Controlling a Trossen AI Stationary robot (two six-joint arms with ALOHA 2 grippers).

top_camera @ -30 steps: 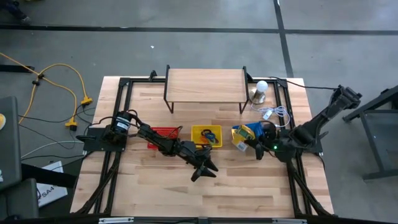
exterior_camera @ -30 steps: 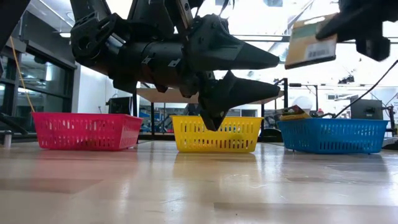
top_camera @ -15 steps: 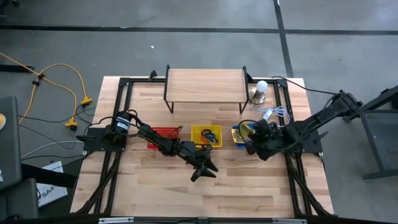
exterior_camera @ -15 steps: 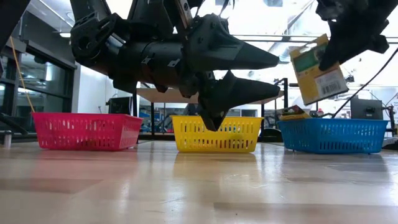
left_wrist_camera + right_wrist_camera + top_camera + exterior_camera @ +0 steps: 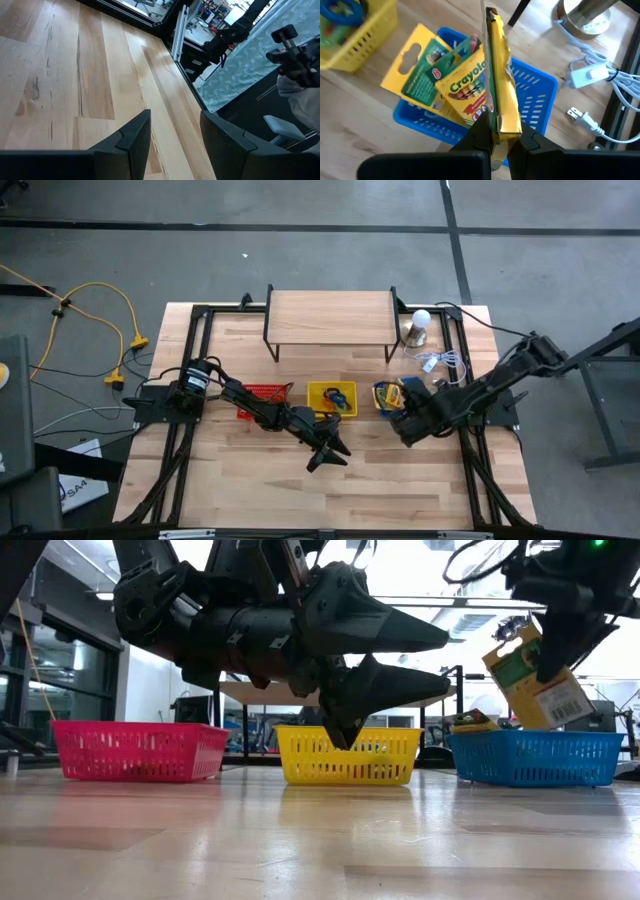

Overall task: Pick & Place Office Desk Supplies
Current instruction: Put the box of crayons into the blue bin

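My right gripper point(image 5: 500, 136) is shut on a flat yellow-and-green crayon box point(image 5: 538, 680), held just above the blue basket point(image 5: 535, 758) at the table's right. Two more crayon boxes point(image 5: 451, 85) lie in that basket point(image 5: 537, 95). The yellow basket point(image 5: 332, 398) in the middle holds small coloured rings. My left gripper point(image 5: 326, 454) hangs open above bare table near the middle, in front of the yellow basket point(image 5: 347, 755), with nothing between its fingers point(image 5: 135, 135). My right gripper pinches the crayon box's two flat faces near one end point(image 5: 500, 122) between its two fingers. The fingers point(image 5: 560, 635) slant down from above and from the table's right. The box hangs tilted below them, clear of the basket, its barcode end point(image 5: 560, 702) lowest.
A red basket point(image 5: 262, 394) stands left of the yellow one. A wooden shelf riser point(image 5: 330, 320) spans the far middle. At the far right corner are a white bulb on a metal base point(image 5: 418, 325) and a tangle of white wire point(image 5: 442, 362).
My right gripper has tipped steeply downward and rolled, shifting a little toward the table's far side over the blue basket. The crayon box, still in its hold, has swung from high and nearly flat to hanging tilted, lower, just above the basket.
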